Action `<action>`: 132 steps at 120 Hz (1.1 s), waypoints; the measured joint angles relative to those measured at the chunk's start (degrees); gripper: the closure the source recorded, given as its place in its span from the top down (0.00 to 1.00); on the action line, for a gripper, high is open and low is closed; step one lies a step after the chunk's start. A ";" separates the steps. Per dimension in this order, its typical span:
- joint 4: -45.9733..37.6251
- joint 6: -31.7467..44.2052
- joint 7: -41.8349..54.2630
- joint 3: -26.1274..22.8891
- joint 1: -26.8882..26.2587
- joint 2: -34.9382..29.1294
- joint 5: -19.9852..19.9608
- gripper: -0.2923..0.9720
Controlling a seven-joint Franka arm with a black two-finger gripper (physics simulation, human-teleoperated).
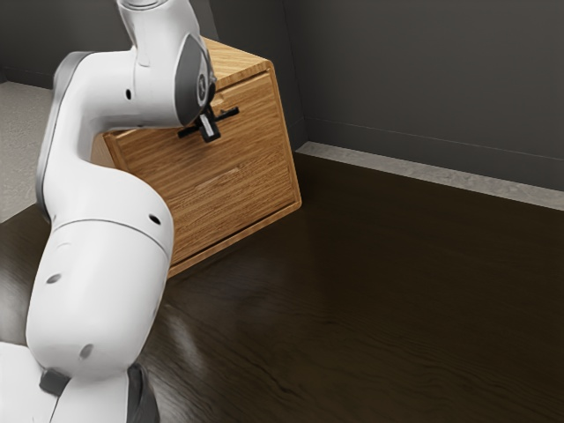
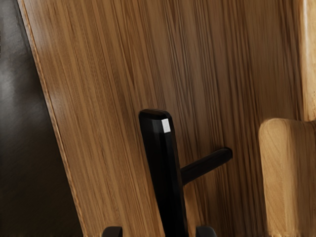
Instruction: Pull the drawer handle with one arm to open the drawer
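Though drawn slim, reads as a rigid black metal bar handle (image 1: 226,114) (image 2: 165,182): judged stiff, not fragile, probably a bit slick on its smooth faces, so no crushing to fear but some risk of sliding along it. Mounted on a short black standoff (image 2: 205,165) across the upper part of the light-brown wooden drawer front (image 1: 238,159), on the wooden box cabinet (image 1: 236,62) standing on the dark wood-grain table (image 1: 397,291), toward the exterior view's upper left. Looks closed or close to it; no clear gap made out. Expect moderate weight and some slide friction from a solid-looking wood drawer, hence a firm straight pull, not a jerk. Best taken near the middle of the bar, pinching across its thin faces, to keep the pull from skewing the drawer. Black two-finger gripper (image 1: 208,129) right at the handle, pointed into the drawer front, with fingertips (image 2: 112,231) spread on either side of the bar in the wrist view and wood grain visible in both gaps: jaws apart, straddling, gripping nothing yet. Hand tucked close against the cabinet face, white Franka arm (image 1: 106,264) rooted at the exterior view's lower left, folded at the elbow, reaching over toward the cabinet. Next, by judgement: close on the bar, then draw back along the drawer's travel.
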 joint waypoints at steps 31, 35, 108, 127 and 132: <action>-1.20 -0.52 0.22 1.19 -2.08 -0.24 0.17 0.31; -1.22 -0.56 0.25 1.41 -2.21 -0.28 0.19 0.31; -2.77 -0.82 0.49 4.19 -6.13 -0.87 0.31 0.31; -3.66 -0.90 0.51 4.80 -7.98 -1.13 0.30 0.31; -4.02 -0.90 0.50 5.07 -8.51 -1.19 0.32 0.31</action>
